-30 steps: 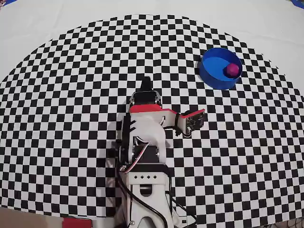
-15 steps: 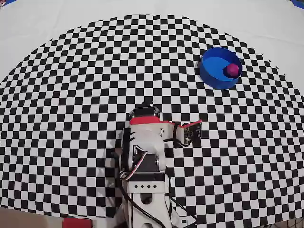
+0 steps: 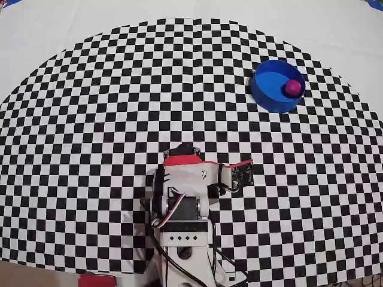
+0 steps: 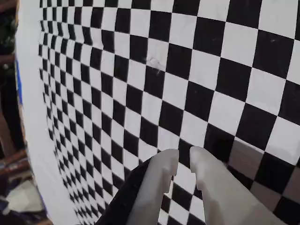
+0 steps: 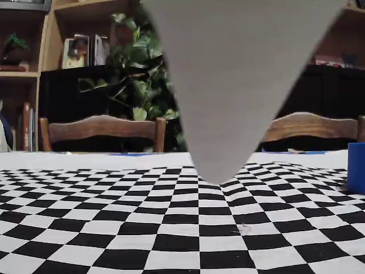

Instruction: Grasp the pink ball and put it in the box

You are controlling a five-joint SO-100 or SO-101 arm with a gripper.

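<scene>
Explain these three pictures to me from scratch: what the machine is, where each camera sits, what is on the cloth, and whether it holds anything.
The machine is a small white and red robot arm with a two-finger gripper, standing on a black-and-white checkered cloth.

The overhead view looks straight down: the arm is folded up near the bottom, and a round blue box sits far off at the upper right. The pink ball already lies inside it, against the right wall.

The wrist view comes from a camera riding on the arm. The two pale fingers enter from the bottom, nearly together, with only cloth showing between them, so nothing is held.

The fixed view sits low at table height. A blurred grey shape fills its middle; I cannot tell what it is. The box edge shows at the far right, chairs and shelves behind.
</scene>
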